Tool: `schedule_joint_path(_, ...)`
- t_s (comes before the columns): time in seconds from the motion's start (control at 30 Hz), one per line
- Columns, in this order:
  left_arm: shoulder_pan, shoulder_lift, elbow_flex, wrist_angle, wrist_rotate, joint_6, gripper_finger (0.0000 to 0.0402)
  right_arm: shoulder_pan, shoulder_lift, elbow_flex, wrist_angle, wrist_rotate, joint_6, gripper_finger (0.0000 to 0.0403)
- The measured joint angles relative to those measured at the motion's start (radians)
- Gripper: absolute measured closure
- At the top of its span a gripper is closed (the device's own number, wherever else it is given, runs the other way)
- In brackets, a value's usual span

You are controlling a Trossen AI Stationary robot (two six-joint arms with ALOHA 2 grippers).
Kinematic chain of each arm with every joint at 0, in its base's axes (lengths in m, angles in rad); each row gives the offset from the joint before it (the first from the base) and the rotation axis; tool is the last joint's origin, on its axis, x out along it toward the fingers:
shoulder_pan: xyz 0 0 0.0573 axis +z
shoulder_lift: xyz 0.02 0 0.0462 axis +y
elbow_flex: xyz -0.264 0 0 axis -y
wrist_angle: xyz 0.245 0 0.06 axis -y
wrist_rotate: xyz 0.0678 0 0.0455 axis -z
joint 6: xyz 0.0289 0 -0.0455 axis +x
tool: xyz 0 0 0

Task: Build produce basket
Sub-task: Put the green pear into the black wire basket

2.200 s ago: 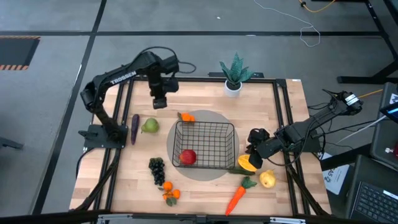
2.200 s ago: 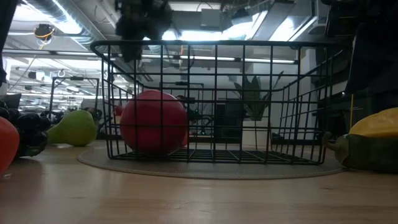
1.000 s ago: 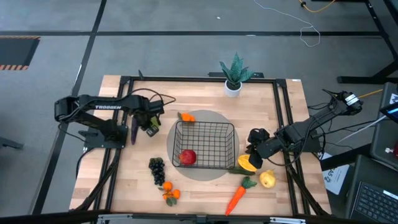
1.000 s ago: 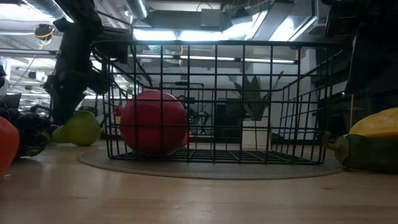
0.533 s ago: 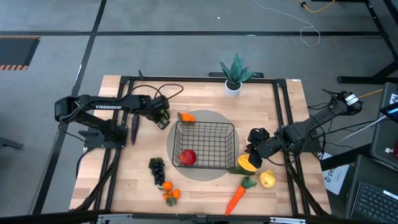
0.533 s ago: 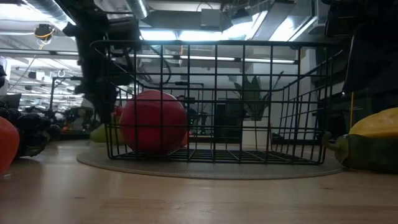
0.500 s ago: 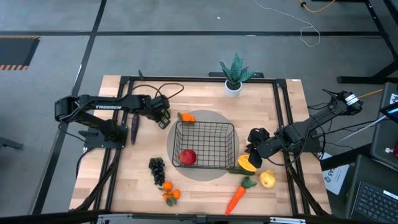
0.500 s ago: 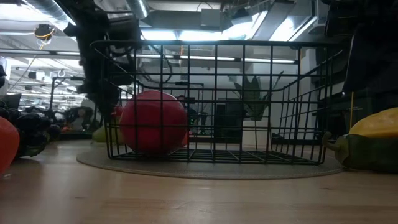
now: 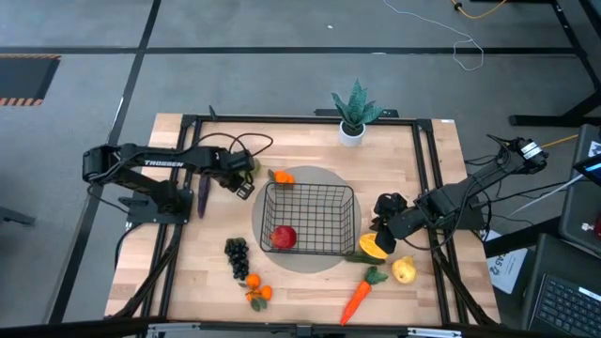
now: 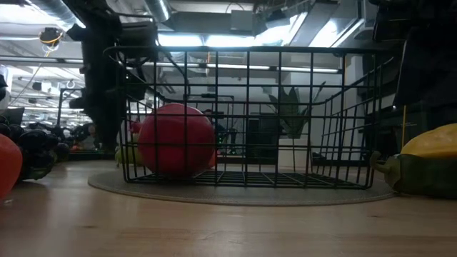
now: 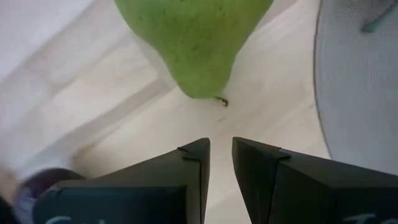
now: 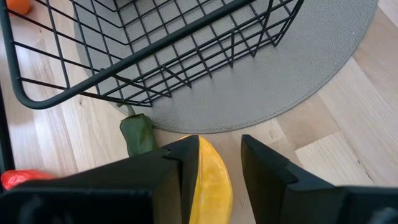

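The black wire basket [image 9: 311, 187] stands on a round grey mat with a red apple [image 9: 284, 237] inside. My left gripper [image 9: 242, 188] points down at the table just left of the basket. Its fingers [image 11: 220, 149] are a narrow gap apart with nothing between them. The green pear [image 11: 196, 43] lies on the wood just beyond them, stem end toward the fingers. In the low view the pear [image 10: 126, 155] sits by the basket's left corner. My right gripper [image 9: 379, 235] is part open above the yellow-orange squash [image 9: 373, 248] at the basket's right near corner. My right gripper has nothing between its two fingers. The fingers slant down from the table's right side. The squash lies on the table, a separate dark green vegetable beside it at the mat's edge.
On the wood lie a purple eggplant [image 9: 204, 192], black grapes [image 9: 237, 255], small oranges [image 9: 255, 293], a carrot [image 9: 357, 299] and a yellow pear [image 9: 404, 271]. An orange piece [image 9: 280, 176] sits at the basket's far left corner. A potted plant [image 9: 353, 117] stands at the far edge.
My left gripper has come down toward the table. The green pear has moved along the table toward the basket's left corner.
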Motion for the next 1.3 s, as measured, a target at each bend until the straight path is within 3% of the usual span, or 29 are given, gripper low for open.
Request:
schedule_joint_path(0.5, -0.052, 0.0, -0.145, 0.286, -0.083, -0.159, 0.0344, 0.0, 0.0, 0.0, 0.0, 0.019, 0.0, 0.0292)
schedule_joint_path(0.83, -0.052, 0.0, -0.154, 0.291, -0.09, -0.176, 0.0344, 0.0, 0.0, 0.0, 0.0, 0.027, 0.0, 0.0292)
schedule_joint_path(1.03, -0.051, 0.0, -0.154, 0.291, -0.147, -0.21, 0.0344, 0.0, 0.0, 0.0, 0.0, 0.027, 0.0, 0.0292)
schedule_joint_path(1.3, -0.054, 0.008, -0.154, 0.291, -0.122, -0.245, 0.0344, 0.0, 0.0, 0.0, 0.0, 0.027, 0.0, 0.0292)
